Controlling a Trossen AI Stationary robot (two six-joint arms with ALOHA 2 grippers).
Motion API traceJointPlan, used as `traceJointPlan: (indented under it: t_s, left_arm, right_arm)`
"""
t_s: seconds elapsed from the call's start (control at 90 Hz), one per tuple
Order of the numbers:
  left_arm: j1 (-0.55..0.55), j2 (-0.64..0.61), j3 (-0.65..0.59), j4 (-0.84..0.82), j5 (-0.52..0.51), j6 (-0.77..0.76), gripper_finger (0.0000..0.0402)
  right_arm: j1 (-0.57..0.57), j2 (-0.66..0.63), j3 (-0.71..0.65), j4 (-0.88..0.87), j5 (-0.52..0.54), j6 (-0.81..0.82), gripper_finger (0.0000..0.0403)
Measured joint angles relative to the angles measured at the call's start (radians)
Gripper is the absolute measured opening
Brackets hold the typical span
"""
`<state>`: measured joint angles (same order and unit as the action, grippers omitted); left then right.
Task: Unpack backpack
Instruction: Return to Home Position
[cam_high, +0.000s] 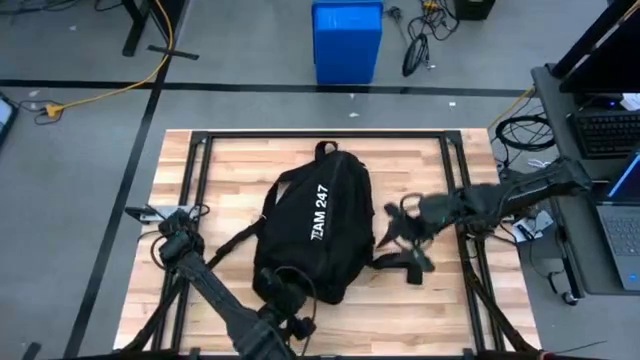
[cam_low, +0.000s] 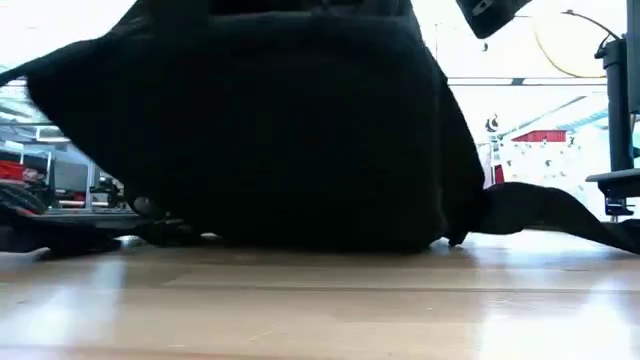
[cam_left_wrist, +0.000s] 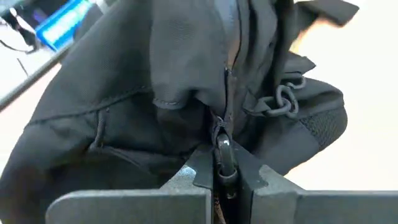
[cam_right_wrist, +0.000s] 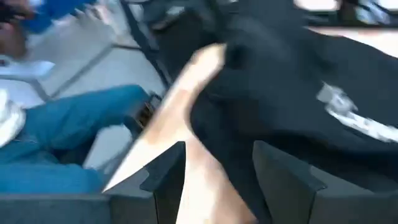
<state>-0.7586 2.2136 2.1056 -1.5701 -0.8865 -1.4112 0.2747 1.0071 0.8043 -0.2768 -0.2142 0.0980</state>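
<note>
- The backpack lies flat in the middle of the table. Its length runs from the far edge toward the near edge. The white "TEAM 247" lettering faces up and the carry loop points at the far edge.
- Black straps trail from its side toward the right edge, and one more strap runs out toward the left edge.
- The left claw is at the backpack's near end, its fingers pressed together on the zipper pull. The zip line runs on across the fabric beyond it.
- The right claw hangs just beside the backpack's right flank, over the trailing straps, with its fingers standing apart.
- The table is light wooden planking on a black frame. From table height the backpack shows as a dark mass resting on the wood, filling most of the view.
- Grey floor surrounds the table. A blue bin stands beyond the far edge with black cables near it. A yellow cable crosses the floor beyond the far left corner.
- Past the right edge is a desk carrying a laptop and a keyboard.
</note>
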Motion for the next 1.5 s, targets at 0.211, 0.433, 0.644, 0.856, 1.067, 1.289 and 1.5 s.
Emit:
traceJointPlan:
  t_s: [0.211,0.433,0.644,0.856,1.067,1.289,1.5]
  left_arm:
    - [0.078,-0.041,0.033,0.022,-0.032,0.183,0.0001]
    - [0.167,-0.053,0.074,0.086,-0.055,0.389,0.0001]
    - [0.23,-0.053,0.08,0.251,-0.077,0.605,0.0001]
    - [0.249,-0.053,0.08,0.289,-0.076,0.668,0.0001]
    - [0.25,-0.053,0.08,0.269,-0.088,0.666,0.0001]
    - [0.265,-0.052,0.029,0.21,-0.308,0.657,0.0001]
    - [0.323,-0.054,-0.099,0.188,-0.324,0.547,0.0002]
  right_arm:
    - [0.151,0.132,-0.076,0.227,0.137,-0.011,0.0174]
    - [0.163,0.276,-0.076,0.312,0.368,-0.084,0.0174]
    - [0.134,0.353,-0.043,0.295,0.558,-0.118,0.0174]
    - [0.101,0.402,-0.032,0.291,0.59,-0.062,0.0155]
    - [0.101,0.412,-0.032,0.28,0.733,-0.109,0.0027]
    - [0.062,0.403,-0.032,0.291,0.854,-0.192,0.0001]
    - [-0.002,0.405,-0.032,0.235,0.849,-0.208,0.0]
